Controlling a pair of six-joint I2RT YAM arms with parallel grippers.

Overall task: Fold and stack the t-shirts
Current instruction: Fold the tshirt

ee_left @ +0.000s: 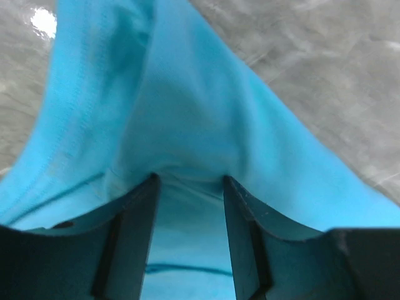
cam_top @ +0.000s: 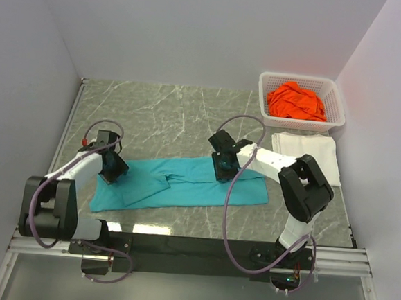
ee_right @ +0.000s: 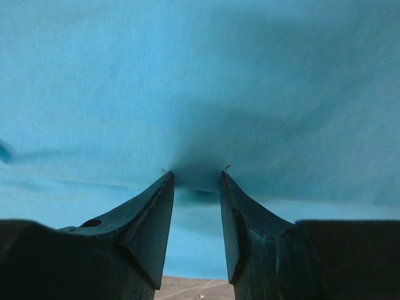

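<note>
Teal t-shirt (cam_top: pixel 184 183) partly folded, centre; white t-shirt (cam_top: pixel 312 146) folded, right; orange t-shirt (cam_top: pixel 298 102) crumpled, far right.

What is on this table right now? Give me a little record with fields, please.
Surface: grey marbled table
Being worked on: teal t-shirt, spread flat, partly folded
Left gripper: fingertips at the shirt's left end, cloth between them, hold unclear
Right gripper: fingertips at the fold line across its right half, cloth puckered between them, hold unclear
Already folded: white t-shirt, right of it
Waiting: orange t-shirt, crumpled in white lattice basket, far right corner
</note>
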